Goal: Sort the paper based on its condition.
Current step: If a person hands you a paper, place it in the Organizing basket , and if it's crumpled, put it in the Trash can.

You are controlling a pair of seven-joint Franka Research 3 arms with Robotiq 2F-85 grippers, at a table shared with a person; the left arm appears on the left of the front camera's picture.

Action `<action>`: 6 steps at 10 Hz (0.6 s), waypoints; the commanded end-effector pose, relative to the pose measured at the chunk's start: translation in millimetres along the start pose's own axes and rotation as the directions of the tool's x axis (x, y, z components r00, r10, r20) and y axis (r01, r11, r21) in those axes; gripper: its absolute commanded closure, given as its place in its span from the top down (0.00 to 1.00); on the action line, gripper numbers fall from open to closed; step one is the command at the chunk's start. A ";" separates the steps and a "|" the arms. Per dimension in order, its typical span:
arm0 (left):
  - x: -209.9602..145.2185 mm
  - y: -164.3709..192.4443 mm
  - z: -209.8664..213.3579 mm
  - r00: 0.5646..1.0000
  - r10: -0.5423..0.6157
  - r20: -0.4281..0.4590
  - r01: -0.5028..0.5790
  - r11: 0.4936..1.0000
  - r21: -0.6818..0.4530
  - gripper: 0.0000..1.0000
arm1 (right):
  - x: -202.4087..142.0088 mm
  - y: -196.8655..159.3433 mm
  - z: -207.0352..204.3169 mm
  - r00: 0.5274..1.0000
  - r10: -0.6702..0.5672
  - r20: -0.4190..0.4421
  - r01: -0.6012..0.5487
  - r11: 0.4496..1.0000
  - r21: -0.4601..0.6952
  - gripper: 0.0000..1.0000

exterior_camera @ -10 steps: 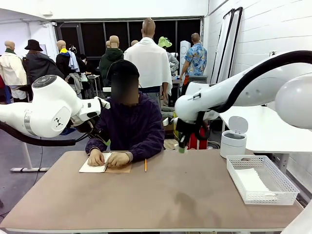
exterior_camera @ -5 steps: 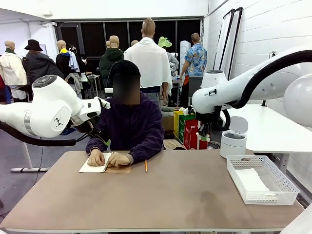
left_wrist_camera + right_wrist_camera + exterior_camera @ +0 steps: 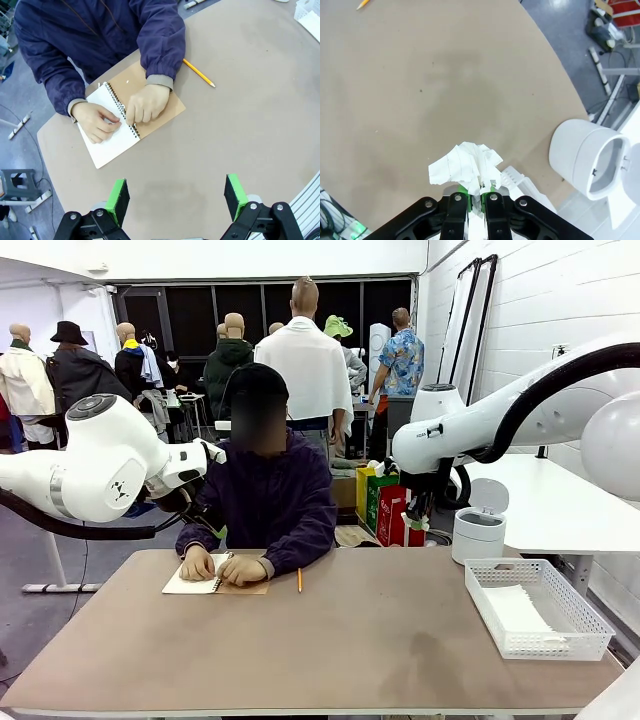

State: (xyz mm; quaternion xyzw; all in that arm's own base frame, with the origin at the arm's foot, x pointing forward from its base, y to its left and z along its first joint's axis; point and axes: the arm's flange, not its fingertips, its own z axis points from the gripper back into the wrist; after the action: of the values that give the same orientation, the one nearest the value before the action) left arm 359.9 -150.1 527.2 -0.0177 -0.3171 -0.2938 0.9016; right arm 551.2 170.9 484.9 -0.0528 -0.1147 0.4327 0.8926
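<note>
Brown table (image 3: pixel 350 640): my right gripper (image 3: pixel 476 189) pinches crumpled paper (image 3: pixel 465 162), its lower part hidden; my left gripper (image 3: pixel 177 200) spread, base cut off; tray (image 3: pixel 590 640).

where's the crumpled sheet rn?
The crumpled paper is pinched in the right gripper, raised over the table's right side near the white bin.
</note>
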 end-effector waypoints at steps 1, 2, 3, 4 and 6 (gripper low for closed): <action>-0.5 0.9 -0.4 1.000 0.005 -0.004 -0.005 1.000 -0.006 1.00 | 0.0 0.0 0.2 1.000 0.000 0.000 0.000 1.000 0.000 0.00; -0.5 0.9 -0.4 1.000 0.005 -0.004 -0.005 1.000 -0.006 1.00 | -0.5 -15.6 -1.0 0.999 -0.043 0.004 0.043 0.997 -0.059 0.00; -0.5 0.9 -0.4 1.000 0.005 -0.004 -0.005 1.000 -0.006 1.00 | -2.0 -36.4 2.1 0.996 -0.083 0.007 0.084 0.992 -0.095 0.00; -0.5 0.9 -0.4 1.000 0.005 -0.004 -0.005 1.000 -0.006 1.00 | -4.4 -50.6 5.9 0.994 -0.105 0.022 0.107 0.988 -0.110 0.00; -0.5 0.9 -0.4 1.000 0.005 -0.004 -0.005 1.000 -0.006 1.00 | -8.8 -83.5 5.2 0.990 -0.139 0.036 0.143 0.973 -0.181 0.00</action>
State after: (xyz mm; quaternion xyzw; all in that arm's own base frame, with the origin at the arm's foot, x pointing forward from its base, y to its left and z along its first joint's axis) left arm 359.9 -150.1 527.3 -0.0177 -0.3171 -0.2938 0.9016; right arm 593.1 111.0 509.4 -0.0941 -0.1585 0.3771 0.9076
